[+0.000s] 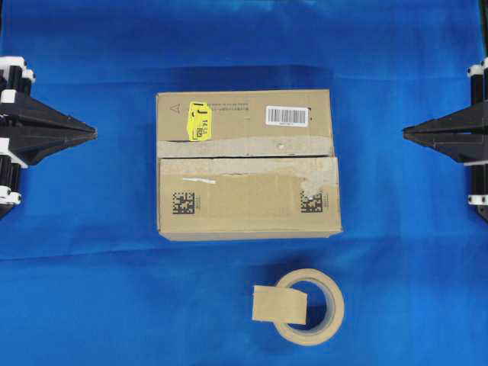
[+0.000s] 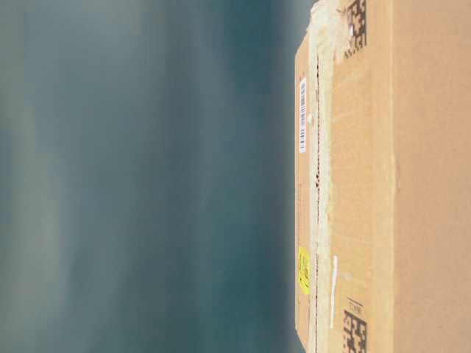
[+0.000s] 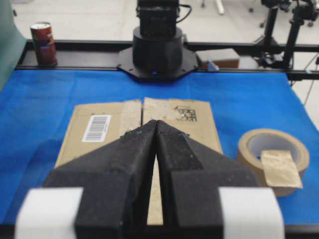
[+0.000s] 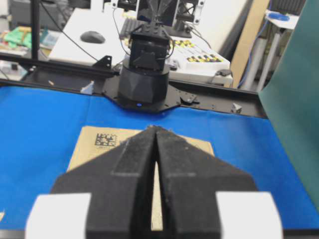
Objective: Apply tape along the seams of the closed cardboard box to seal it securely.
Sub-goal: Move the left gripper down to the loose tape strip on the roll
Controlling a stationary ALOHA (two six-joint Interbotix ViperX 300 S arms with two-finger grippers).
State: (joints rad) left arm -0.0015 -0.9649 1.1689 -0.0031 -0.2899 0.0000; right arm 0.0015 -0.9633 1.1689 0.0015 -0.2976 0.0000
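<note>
From overhead, we see the box (image 1: 248, 164) at the middle of the blue cloth (image 1: 91, 305), flaps down, with the seam (image 1: 245, 157) running across its top between pale strips of old tape. Our left gripper (image 1: 94, 133) waits well off the box's one end and our right gripper (image 1: 405, 133) well off the other, each with its fingers pressed together and nothing between them. The roll (image 1: 311, 306) lies flat on the cloth near the box's long side that bears the black codes. The tape (image 1: 280, 303) rests against the roll's rim, one edge lifted off it, which we judge leaves a lip to pinch. Nothing stands between either gripper and the box or roll.

The table-level view is turned on its side. It shows the box (image 2: 383, 176) close up, the seam (image 2: 317, 184) a dark ragged line beside the barcode label (image 2: 302, 114) and yellow sticker (image 2: 303, 270). The rest is blur.

From the left wrist, our clenched left gripper (image 3: 156, 122) points at the box (image 3: 139, 122) along the seam. The roll (image 3: 273, 155) and tape (image 3: 281, 168) lie beside the box. A can (image 3: 42, 42) stands beyond the cloth, well clear.

From the right wrist, the right gripper (image 4: 155, 129) is likewise clenched and empty, aimed at the box (image 4: 99, 142). Only a sliver of the roll shows here, at the lower left edge. No fresh tape lies on the seam, so we judge the sealing not yet begun.
</note>
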